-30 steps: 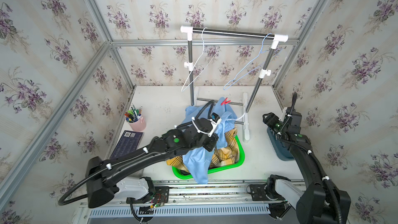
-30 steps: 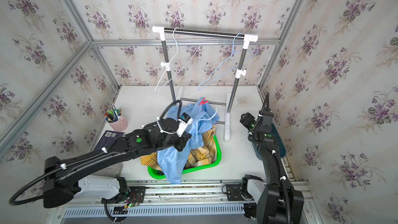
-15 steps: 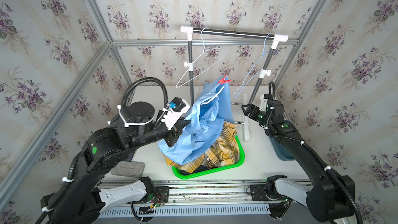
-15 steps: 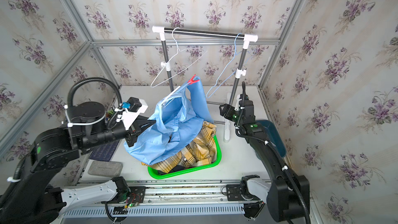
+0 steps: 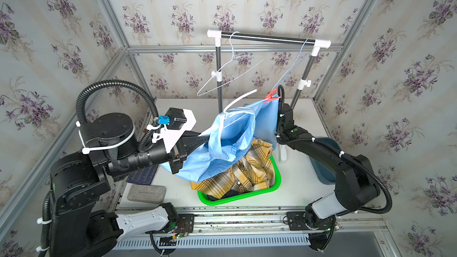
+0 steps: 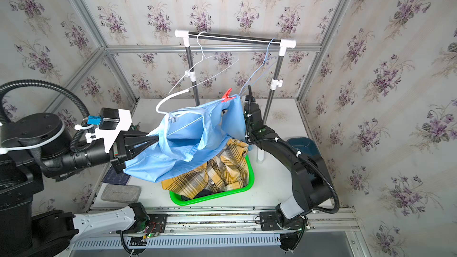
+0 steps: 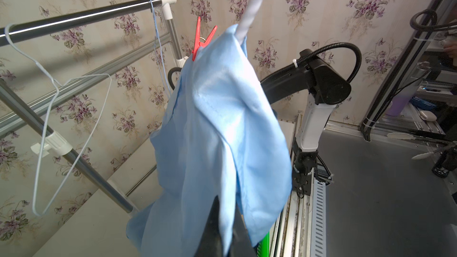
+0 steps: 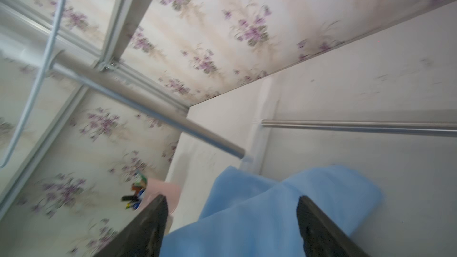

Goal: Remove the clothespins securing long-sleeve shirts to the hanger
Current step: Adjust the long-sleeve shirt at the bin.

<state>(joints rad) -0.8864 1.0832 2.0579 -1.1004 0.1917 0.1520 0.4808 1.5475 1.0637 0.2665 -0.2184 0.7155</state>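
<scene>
Operator: What changed in the last second?

Spotter: Your left tool (image 6: 151, 139), clenched on the plain light blue long-sleeve shirt (image 5: 230, 142), has hauled it and its white plastic hanger (image 5: 241, 98) up out of the green plastic basket (image 5: 277, 181). The yellow-and-brown plaid shirt (image 5: 247, 171) stays inside.

Operator: And the bright red plastic clothespin (image 5: 270, 96)?

Spotter: Still clipped at the raised shoulder. Your right tool (image 8: 231, 197) has swung in near it, spread wide and gripping nothing. You're set up to pinch it off, I'd say.
</scene>
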